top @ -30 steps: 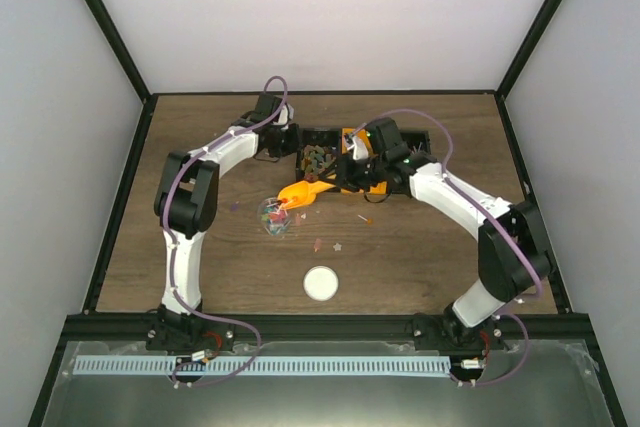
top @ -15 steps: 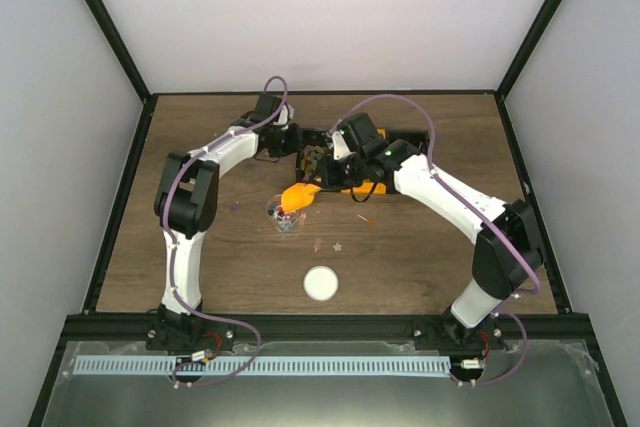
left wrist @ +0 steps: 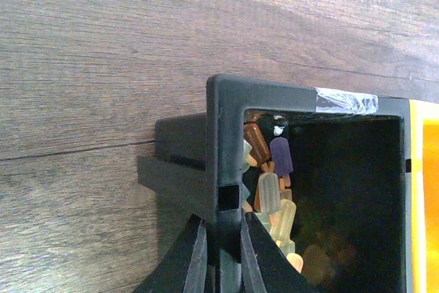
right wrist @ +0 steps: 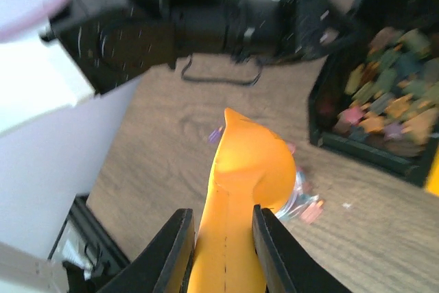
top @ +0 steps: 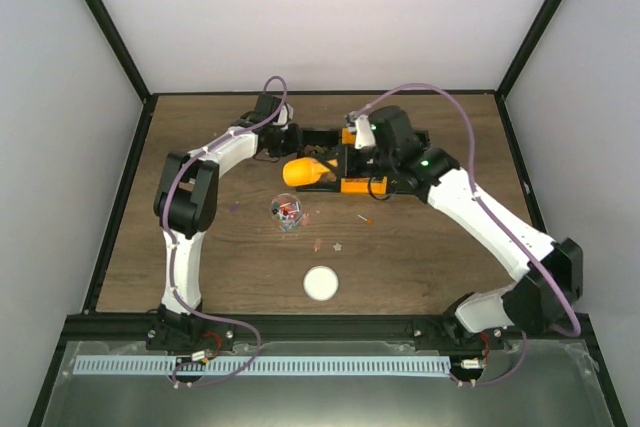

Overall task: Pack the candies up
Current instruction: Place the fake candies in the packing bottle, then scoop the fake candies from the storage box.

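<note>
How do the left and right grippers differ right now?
The left gripper grips the wall of the black plastic bin; the right gripper grips the handle of the orange plastic scoop. The left is at the bin's left side; the right is above its right side. Both are shut on something.

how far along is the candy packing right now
Done: some candies sit in the clear container. In hand: the right gripper, jaws shut on the orange scoop, near the black bin; the left gripper clamps the bin's wall. Left: many candies in the bin, a few strays on the table, and the white lid lies apart, not on.
</note>
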`<state>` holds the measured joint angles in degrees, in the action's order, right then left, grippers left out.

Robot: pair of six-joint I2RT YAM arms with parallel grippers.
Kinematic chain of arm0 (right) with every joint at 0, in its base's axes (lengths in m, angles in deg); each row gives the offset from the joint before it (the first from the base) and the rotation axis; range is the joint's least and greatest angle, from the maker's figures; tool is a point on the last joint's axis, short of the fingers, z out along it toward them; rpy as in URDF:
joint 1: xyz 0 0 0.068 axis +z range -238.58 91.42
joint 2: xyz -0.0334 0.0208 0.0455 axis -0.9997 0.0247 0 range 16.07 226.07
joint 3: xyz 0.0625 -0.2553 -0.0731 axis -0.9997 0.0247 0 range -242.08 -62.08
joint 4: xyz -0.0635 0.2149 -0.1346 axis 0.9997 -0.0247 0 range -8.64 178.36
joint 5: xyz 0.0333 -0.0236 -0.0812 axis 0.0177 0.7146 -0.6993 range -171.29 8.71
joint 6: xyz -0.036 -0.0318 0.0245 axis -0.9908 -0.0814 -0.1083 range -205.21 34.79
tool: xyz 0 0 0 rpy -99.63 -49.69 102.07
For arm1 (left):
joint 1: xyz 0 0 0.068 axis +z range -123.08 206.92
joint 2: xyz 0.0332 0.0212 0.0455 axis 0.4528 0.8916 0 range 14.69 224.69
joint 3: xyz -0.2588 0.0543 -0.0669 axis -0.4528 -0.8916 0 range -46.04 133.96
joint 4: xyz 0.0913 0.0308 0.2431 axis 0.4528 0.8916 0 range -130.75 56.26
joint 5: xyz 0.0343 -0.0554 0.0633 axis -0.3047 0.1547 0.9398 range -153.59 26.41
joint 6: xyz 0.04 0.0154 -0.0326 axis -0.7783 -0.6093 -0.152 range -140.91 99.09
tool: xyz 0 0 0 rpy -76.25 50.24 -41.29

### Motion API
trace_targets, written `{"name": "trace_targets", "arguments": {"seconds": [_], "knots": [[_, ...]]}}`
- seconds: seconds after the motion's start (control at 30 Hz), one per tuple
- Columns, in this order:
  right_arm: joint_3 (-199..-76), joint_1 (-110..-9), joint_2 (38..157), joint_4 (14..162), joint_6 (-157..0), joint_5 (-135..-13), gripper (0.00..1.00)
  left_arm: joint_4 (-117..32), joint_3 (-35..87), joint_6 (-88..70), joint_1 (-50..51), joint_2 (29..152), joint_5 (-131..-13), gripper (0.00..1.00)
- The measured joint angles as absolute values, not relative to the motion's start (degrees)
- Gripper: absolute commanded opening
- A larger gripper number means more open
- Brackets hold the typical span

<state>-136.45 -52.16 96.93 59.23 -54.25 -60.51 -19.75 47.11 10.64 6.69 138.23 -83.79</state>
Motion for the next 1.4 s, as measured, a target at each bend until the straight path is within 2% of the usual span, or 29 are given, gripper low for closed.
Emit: {"name": "trace_targets", "arguments": {"seconds": [0.1,0.3,0.47,0.8,1.03,1.23,1.4], "knots": [[-135.31,-56.03,92.77,59.76,-53.76,-62.31,0.01,-19.69,47.04,10.49,6.69,138.15,-83.77,0.10],[-132.89,-70.04,85.49,60.06,-54.99,-67.70,0.01,-19.66,45.68,10.20,6.69,137.12,-83.33,0.12],[-132.84,-77.14,86.37,60.02,-60.06,-72.34,0.01,-21.22,42.84,10.77,6.71,135.52,-83.20,0.12],[-128.87,-78.39,92.71,61.18,-68.21,-80.82,0.01,-20.67,41.49,10.93,6.74,134.30,-82.92,0.12],[-134.09,-78.76,101.36,56.32,-72.65,-87.00,0.01,-18.31,42.27,10.75,6.74,134.19,-82.74,0.12],[-134.83,-77.53,101.45,53.92,-76.87,-88.93,0.01,-17.98,42.36,10.84,6.74,134.19,-82.90,0.12],[-134.77,-72.53,101.52,51.23,-78.99,-95.42,0.01,-17.63,42.56,10.88,6.63,134.19,-83.16,0.12]]}}
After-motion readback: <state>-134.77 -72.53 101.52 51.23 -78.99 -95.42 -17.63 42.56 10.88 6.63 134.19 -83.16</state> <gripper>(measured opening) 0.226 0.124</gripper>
